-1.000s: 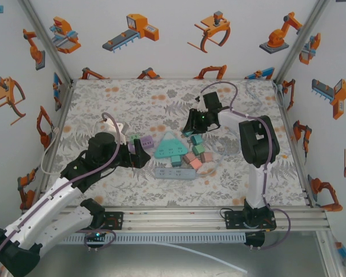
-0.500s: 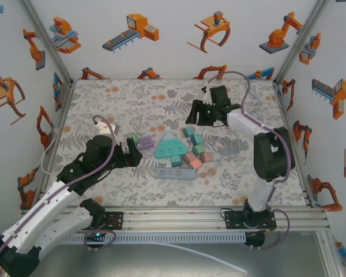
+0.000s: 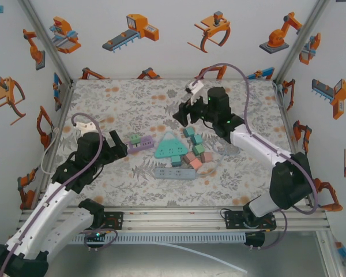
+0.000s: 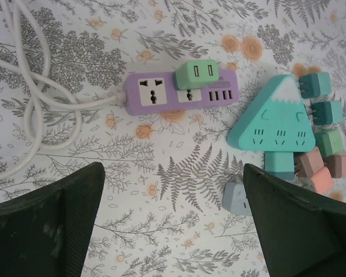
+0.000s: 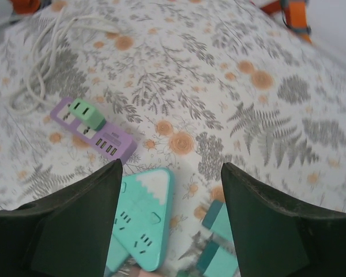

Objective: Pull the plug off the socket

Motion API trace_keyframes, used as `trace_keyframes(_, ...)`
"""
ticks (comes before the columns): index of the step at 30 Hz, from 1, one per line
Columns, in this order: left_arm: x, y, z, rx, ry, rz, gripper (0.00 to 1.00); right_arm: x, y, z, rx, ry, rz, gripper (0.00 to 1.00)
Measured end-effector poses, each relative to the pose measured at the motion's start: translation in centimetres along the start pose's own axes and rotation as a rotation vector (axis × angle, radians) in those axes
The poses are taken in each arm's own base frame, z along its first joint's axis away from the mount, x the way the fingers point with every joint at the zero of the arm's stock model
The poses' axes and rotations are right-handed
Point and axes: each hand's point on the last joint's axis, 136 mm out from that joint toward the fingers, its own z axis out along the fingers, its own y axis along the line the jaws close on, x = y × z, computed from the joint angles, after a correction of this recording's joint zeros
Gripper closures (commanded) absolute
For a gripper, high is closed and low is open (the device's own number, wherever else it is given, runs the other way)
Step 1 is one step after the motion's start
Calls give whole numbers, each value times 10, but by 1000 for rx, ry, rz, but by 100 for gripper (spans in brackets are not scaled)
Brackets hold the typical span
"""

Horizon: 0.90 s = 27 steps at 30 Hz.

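floral table [image 3: 132, 98] bears green plug [image 4: 196, 75] in purple socket [image 4: 155, 98]; left gripper [image 4: 173, 184] and right gripper [image 5: 172, 173] gape empty.

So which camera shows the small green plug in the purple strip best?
Left wrist view: the small green plug is large, sharp, seen from above. The right wrist view shows it smaller, slanted; the top view, tiny.

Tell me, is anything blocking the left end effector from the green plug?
Nothing visible. The green plug sits in the purple power strip, with bare table between it and the open left end effector.
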Motion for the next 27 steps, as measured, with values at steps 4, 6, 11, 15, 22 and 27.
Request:
trace_keyframes(4, -5, 9, 3, -36, -17, -25, 3, 0, 46, 13, -147, -35, -290, 30)
trace_keyframes(6, -7, 15, 5, -63, -22, -44, 3, 5, 64, 21, -218, -40, -404, 29)
trace_keyframes(11, -15, 39, 13, -156, -33, -119, 3, 18, 96, 50, -394, -21, -601, 29)
trace_keyframes(15, -17, 57, 21, -213, -21, -188, 3, 25, 109, 76, -491, 21, -684, 29)
trace_keyframes(22, -1, 83, 51, -314, 82, -277, 3, 49, 129, 121, -609, 107, -735, 28)
trace_keyframes(27, 17, 91, 73, -364, 163, -278, 9, 79, 136, 151, -644, 179, -736, 29)
